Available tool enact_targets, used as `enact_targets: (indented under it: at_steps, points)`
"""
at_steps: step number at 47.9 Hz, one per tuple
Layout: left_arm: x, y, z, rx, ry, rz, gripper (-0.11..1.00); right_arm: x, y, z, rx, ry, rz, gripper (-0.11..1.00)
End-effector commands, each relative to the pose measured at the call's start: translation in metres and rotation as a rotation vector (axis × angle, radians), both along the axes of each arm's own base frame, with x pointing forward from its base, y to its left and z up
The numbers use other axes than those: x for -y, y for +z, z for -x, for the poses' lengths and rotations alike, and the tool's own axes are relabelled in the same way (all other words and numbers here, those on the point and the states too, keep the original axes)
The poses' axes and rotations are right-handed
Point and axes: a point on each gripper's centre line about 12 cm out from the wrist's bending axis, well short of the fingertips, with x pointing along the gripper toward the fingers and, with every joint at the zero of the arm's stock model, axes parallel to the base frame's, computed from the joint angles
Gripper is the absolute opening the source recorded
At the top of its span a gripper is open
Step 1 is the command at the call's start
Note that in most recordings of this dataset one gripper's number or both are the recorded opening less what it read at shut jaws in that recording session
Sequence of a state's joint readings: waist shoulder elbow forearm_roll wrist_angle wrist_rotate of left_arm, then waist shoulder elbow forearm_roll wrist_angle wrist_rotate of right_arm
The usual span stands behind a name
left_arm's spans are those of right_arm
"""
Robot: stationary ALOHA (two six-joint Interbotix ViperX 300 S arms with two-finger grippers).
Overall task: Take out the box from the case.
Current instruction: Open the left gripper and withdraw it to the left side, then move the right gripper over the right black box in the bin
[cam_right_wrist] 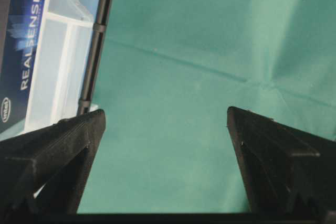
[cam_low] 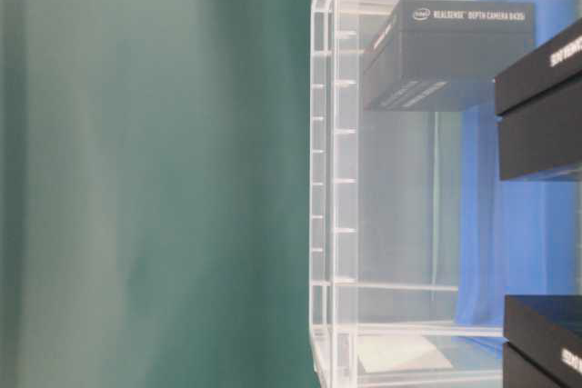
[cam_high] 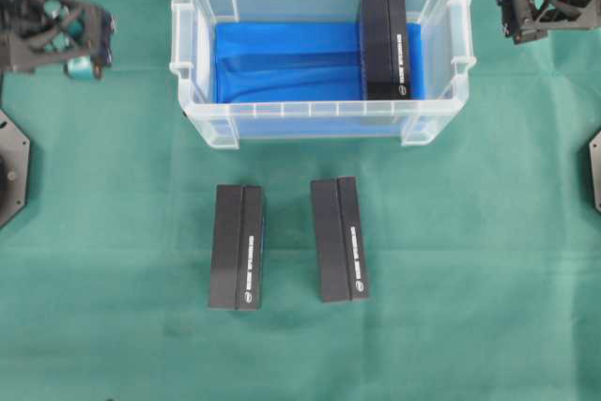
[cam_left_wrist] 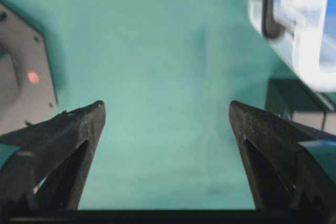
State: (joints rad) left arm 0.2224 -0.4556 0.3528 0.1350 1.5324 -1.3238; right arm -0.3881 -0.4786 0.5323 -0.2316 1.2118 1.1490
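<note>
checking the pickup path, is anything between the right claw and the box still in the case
Only the case wall. The box stands against the case's right end, top uncovered, nothing on it. The right claw hangs open outside that wall, so it must come in from above, over the rim. The two boxes on the cloth lie clear of the route.

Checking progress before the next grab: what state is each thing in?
case: open-topped, one box inside
box in the case: at its right end
two boxes on the cloth: out, side by side, apart
left pincer: open, empty
right pincer: open, empty
</note>
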Motion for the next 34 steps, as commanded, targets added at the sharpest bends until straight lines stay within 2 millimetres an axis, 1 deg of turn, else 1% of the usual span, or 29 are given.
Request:
enact_targets:
  at_steps: [1, 9, 17, 23, 34]
  points:
    - [-0.014, 0.006, 0.005, 0.019, 0.017, -0.015, 0.98, -0.001, 0.007, 0.001, 0.020, -0.007, 0.004, 0.93]
    - [-0.035, 0.007, 0.013, 0.007, 0.019, -0.024, 0.98, -0.001, 0.006, 0.002, 0.011, -0.017, -0.002, 0.93]
    - [-0.047, 0.007, 0.016, -0.001, 0.024, -0.029, 0.98, -0.001, 0.006, 0.003, 0.010, -0.033, -0.007, 0.93]
    - [-0.050, 0.007, 0.016, 0.005, 0.023, -0.034, 0.98, -0.001, 0.006, 0.003, 0.010, -0.037, -0.008, 0.93]
    - [-0.050, 0.006, 0.015, 0.006, 0.022, -0.032, 0.98, -0.001, 0.006, 0.003, 0.010, -0.040, -0.009, 0.93]
